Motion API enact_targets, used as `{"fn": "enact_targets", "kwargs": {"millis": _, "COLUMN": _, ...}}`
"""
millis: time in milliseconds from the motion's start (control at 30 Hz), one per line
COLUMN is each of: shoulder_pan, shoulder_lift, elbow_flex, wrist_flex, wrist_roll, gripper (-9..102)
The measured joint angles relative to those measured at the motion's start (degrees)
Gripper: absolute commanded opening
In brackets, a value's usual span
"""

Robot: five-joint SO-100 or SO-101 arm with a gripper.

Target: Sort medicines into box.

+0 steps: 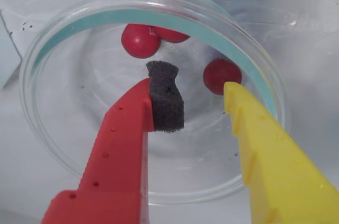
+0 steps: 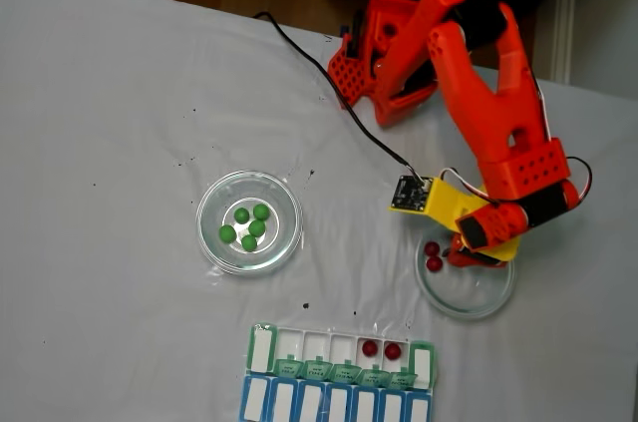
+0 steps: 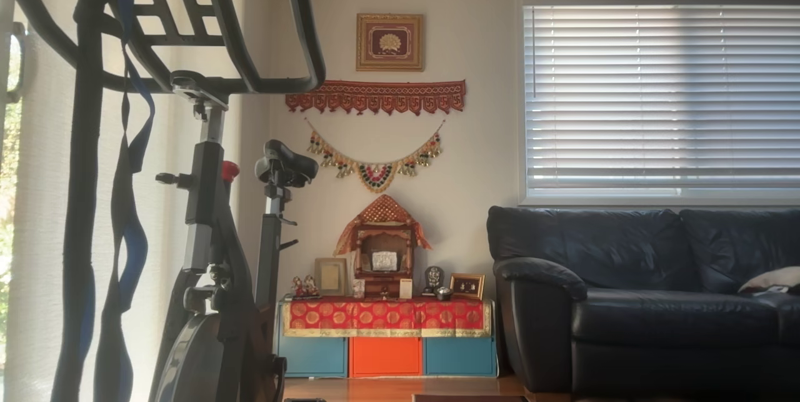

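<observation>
**Ana:** Since the end effector [image 1: 204, 108] hangs over the clear glass dish [image 1: 47, 128] with its red and yellow fingers spread apart and nothing between them, I'd judge it is lining up for a pick, not carrying.

**Ben:** Agreed. In the wrist view three dark red balls lie ahead of the fingertips: one [image 1: 222, 75] just off the tip of the yellow finger [image 1: 275, 160], and two touching each other, the nearer one [image 1: 140, 40] beyond the red finger [image 1: 122, 150] and the other [image 1: 170, 34] behind it by the far rim. The black foam pad [image 1: 165, 97] on the red finger faces inward, presumably for grip on something so glossy and round.

**Ana:** And the dish walls keep them from rolling off across the white surface [image 2: 100, 93].

**Ben:** Yes. In the fixed view the pill organiser [image 2: 261, 350] lies below and left of the end effector, green lids folded open, with two red balls [image 2: 370, 348] [image 2: 393, 350] already in neighbouring white compartments.

**Ana:** The green balls [image 2: 247, 225] sit untouched in a second dish [image 2: 209, 242], well to the left of the end effector.

**Ben:** So the reds look partway sorted; the ball by the yellow finger seems the easiest next target.
</observation>
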Motion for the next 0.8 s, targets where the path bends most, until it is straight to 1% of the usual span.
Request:
{"fn": "enact_targets", "kwargs": {"millis": 567, "shoulder_pan": -2.1, "shoulder_lift": 2.5, "elbow_flex": -0.2, "wrist_flex": 4.3, "wrist_roll": 2.3, "gripper": 19}}
{"fn": "enact_targets", "kwargs": {"millis": 800, "shoulder_pan": -2.5, "shoulder_lift": -6.7, "elbow_flex": -4.6, "wrist_flex": 5.7, "wrist_roll": 4.3, "gripper": 20}}
